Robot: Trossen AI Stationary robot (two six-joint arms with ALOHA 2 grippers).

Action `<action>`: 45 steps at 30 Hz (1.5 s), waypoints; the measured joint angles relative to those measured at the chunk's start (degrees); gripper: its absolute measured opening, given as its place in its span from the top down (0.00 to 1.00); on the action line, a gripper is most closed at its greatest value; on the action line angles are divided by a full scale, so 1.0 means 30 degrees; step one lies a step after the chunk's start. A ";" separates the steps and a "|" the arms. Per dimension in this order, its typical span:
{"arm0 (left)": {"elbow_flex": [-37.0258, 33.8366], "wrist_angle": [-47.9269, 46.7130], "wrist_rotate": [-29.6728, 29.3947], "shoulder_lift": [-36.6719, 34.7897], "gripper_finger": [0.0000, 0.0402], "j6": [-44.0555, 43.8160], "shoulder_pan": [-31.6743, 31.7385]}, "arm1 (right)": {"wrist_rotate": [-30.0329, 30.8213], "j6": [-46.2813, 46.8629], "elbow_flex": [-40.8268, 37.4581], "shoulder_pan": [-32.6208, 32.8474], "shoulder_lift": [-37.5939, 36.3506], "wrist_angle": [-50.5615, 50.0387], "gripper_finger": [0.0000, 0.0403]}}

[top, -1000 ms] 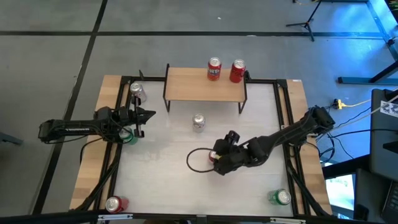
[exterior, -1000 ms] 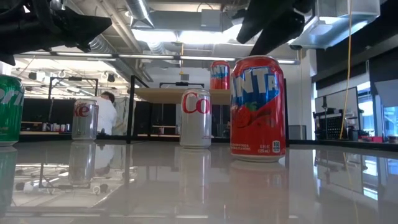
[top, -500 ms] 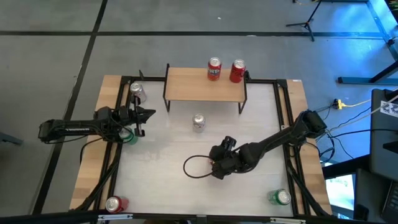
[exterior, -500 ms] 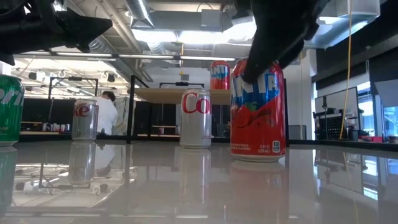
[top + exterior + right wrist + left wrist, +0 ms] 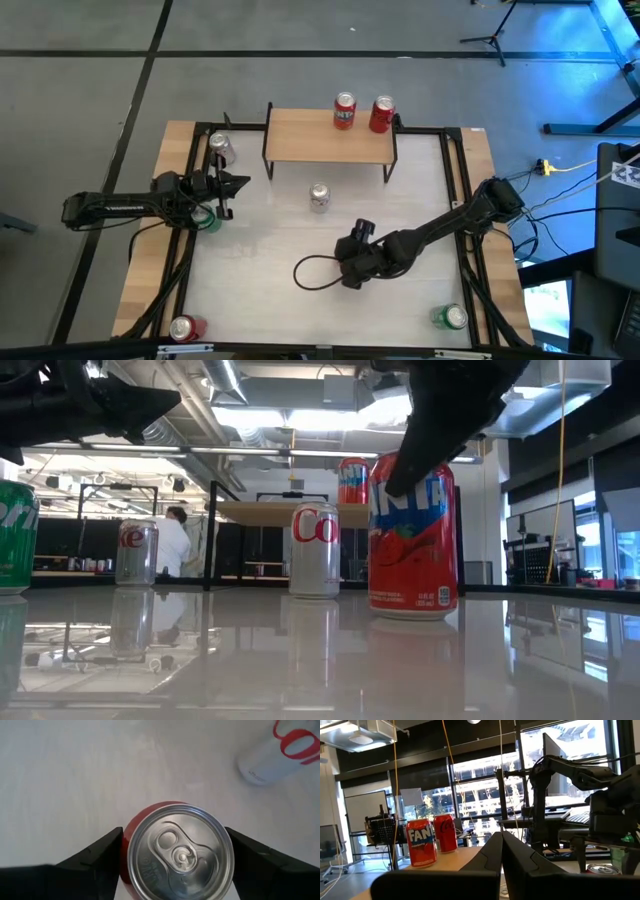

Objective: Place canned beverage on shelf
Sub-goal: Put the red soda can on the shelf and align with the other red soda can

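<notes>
A red metal can (image 5: 179,851), a smooth cylinder, stood upright on the glossy white desk (image 5: 250,250), mid-desk before the wooden shelf (image 5: 328,148), pinched by the right tool (image 5: 172,855); the left tool (image 5: 243,182) was pressed together.

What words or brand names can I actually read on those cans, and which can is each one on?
"NTA", part of a blue brand name: red can under the right gripper.
"Co", red letters: silver can in the middle of the table.
"e", a red letter: silver can farther left.
"FAN", white letters: red can on the shelf.
Small print low on the nearest red can: too small to read.
</notes>
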 joint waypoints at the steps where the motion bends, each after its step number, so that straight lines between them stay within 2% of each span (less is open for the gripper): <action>1: 0.0000 0.0000 0.0000 -0.0003 0.99 -0.0005 0.0000 | -0.0003 -0.0311 0.0000 0.0000 0.0000 -0.0007 0.29; 6: 0.0000 0.0000 0.0007 -0.0003 0.99 -0.0012 0.0001 | -0.0208 -0.2191 0.0710 -0.0007 -0.0124 -0.1285 0.29; 13: 0.0000 -0.0007 0.0009 -0.0004 0.99 -0.0056 0.0006 | 0.0969 -0.4755 0.4471 -0.0763 -0.0277 -0.5360 0.29; 18: 0.0000 0.0000 0.0015 -0.0002 0.99 -0.0056 0.0000 | 0.1930 -0.7085 0.7486 -0.2143 -0.0277 -0.7014 0.29; 26: 0.0000 -0.0007 0.0023 0.0003 0.99 -0.0049 0.0000 | 0.1922 -1.0135 1.1102 -0.5134 -0.0469 -0.8922 0.29; 34: 0.0000 -0.0009 0.0306 -0.0003 0.99 -0.0078 0.0000 | -0.0088 -1.1608 1.1439 -0.9267 -0.1793 -0.8655 0.29; 39: 0.0000 -0.0007 0.0313 -0.0004 0.99 -0.0093 0.0002 | -0.2536 -1.2588 1.1439 -1.2117 -0.1777 -0.7832 0.29; 45: 0.0000 -0.0014 0.0444 0.0003 0.99 -0.0195 0.0007 | -0.5146 -1.3230 1.0918 -1.4326 -0.1647 -0.6567 0.29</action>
